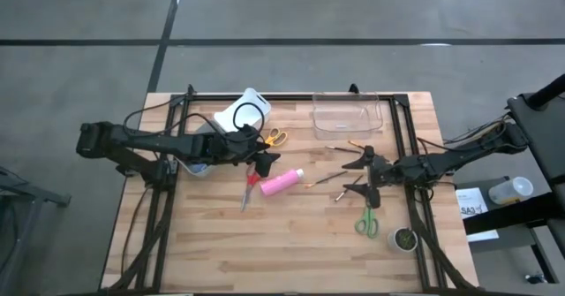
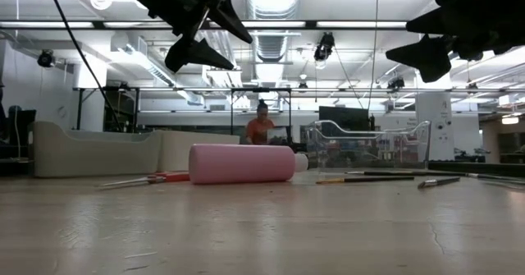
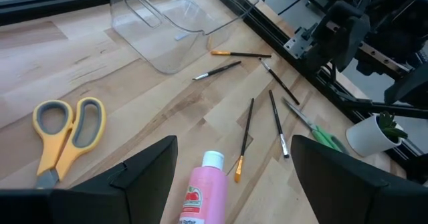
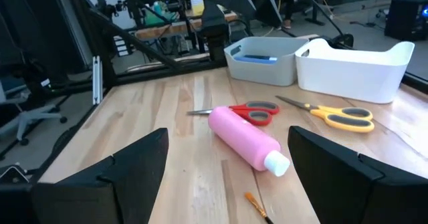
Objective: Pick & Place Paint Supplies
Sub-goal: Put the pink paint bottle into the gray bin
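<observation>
Pink bottle (image 1: 282, 182) mid-table, clear of edges; possibly touching red scissors (image 1: 252, 184).

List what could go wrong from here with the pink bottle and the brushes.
1. The pink bottle lies on its side, so it may roll away if the open left pincer above it nudges it before closing.
2. The red scissors lie right against the bottle and could get dragged along.
3. The paintbrushes are thin, flat on the wood and scattered; the open right pincer may slip off one or catch two.
</observation>
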